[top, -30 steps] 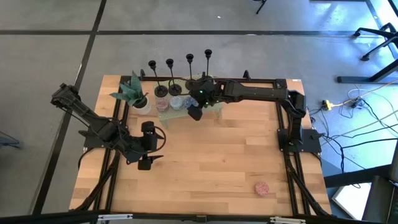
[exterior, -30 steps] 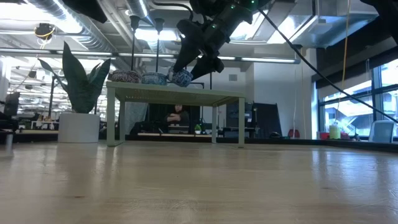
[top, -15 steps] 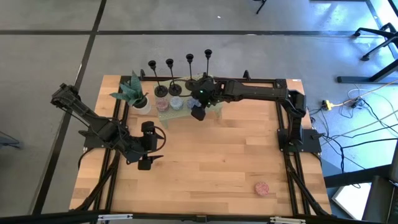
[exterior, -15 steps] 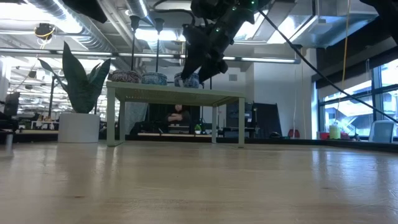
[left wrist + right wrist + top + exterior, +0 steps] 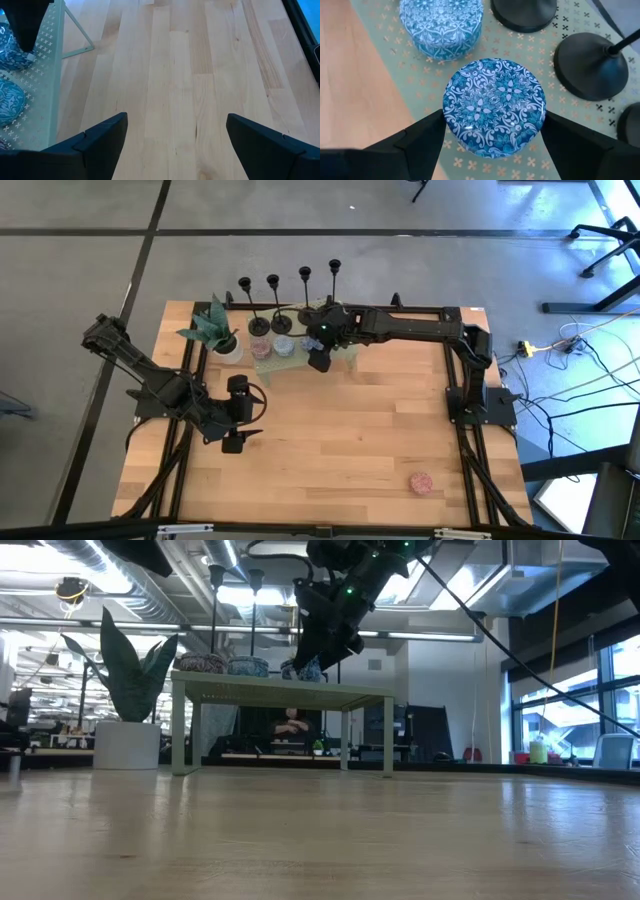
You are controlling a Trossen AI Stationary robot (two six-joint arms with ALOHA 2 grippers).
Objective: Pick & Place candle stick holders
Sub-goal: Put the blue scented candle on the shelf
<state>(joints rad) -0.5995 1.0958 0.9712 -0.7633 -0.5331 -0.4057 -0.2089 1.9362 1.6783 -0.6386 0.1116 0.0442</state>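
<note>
Four black candle stick holders [image 5: 290, 300] stand in a row along the far side of a small green table [image 5: 280, 690]. Their round bases [image 5: 590, 65] rest on its patterned top. My right gripper [image 5: 318, 360] is open and points down over the table's near side. Its fingers stand on either side of a round blue patterned tin [image 5: 494, 106] that sits on the table, just in front of the holders' bases. My left gripper [image 5: 245, 415] is open and empty above the wood on the left. My right gripper's fingers [image 5: 422, 137] stand close against the two sides of the blue tin [image 5: 451, 112], coming from above. I cannot tell whether they touch it. The tin rests flat on the green table.
A second blue tin [image 5: 441, 22] and a third tin [image 5: 262, 348] sit on the green table to the left. A potted plant [image 5: 213, 328] stands at the table's left end. A small pink thing [image 5: 421, 482] lies near the front right. Bare wood lies between.
My right gripper has turned a little but still slants, and shifted a little toward the far edge. In the low view the blue tin between its fingers has shifted slightly to the right along the green table and now sits level on it.
</note>
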